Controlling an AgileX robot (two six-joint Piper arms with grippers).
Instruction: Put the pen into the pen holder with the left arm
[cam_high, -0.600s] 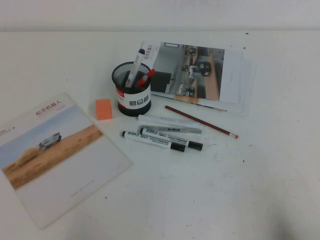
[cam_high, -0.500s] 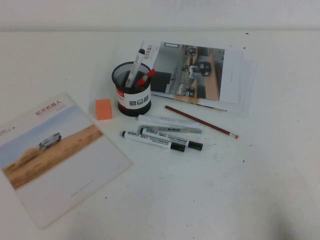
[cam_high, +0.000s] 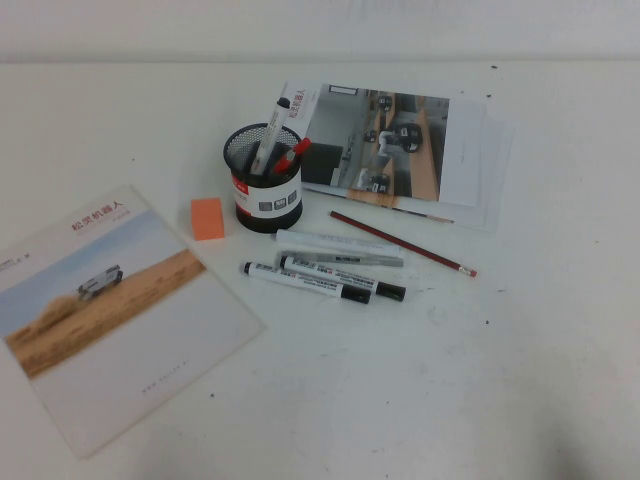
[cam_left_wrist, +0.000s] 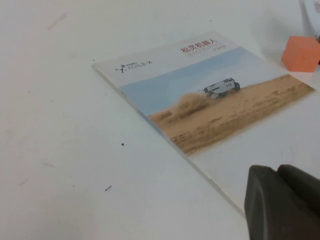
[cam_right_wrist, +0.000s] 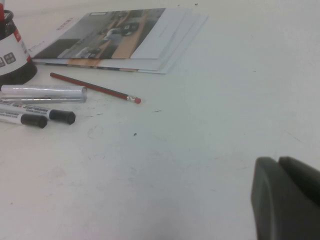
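Surface: white table (cam_high: 520, 380), a little scuffed, with a pale wall along the far edge.
Far left: brochure (cam_high: 110, 310) with a desert photo, lying flat near the front-left of the table.
Left gripper: left gripper (cam_left_wrist: 285, 202) shows only in its wrist view, a dark mass low over the brochure's white part; it is shut, holding nothing. It is absent from the high view.
Next along: orange block (cam_high: 207, 218), just left of the holder.
Holder: pen holder (cam_high: 264, 180), upright, already has a white marker and a red-capped one leaning in it.
Behind it: stack of booklets (cam_high: 400, 150), flat, touching or nearly touching the holder's right side.
Pen: pen (cam_high: 308, 283) lies flat in front of the holder, nearest the robot, beside its twin (cam_high: 342, 277); their barrels look to be touching.
Others: grey marker (cam_high: 340, 248) just behind the pair, red pencil (cam_high: 402, 243) angled off to the right.
Handling (judged): light, rigid, smooth plastic that could roll or slip; grip across mid-barrel, from above, taking care not to catch the twin.
Right gripper: right gripper (cam_right_wrist: 287, 197) sits low over bare table well right of the pens; it is shut, holding nothing.
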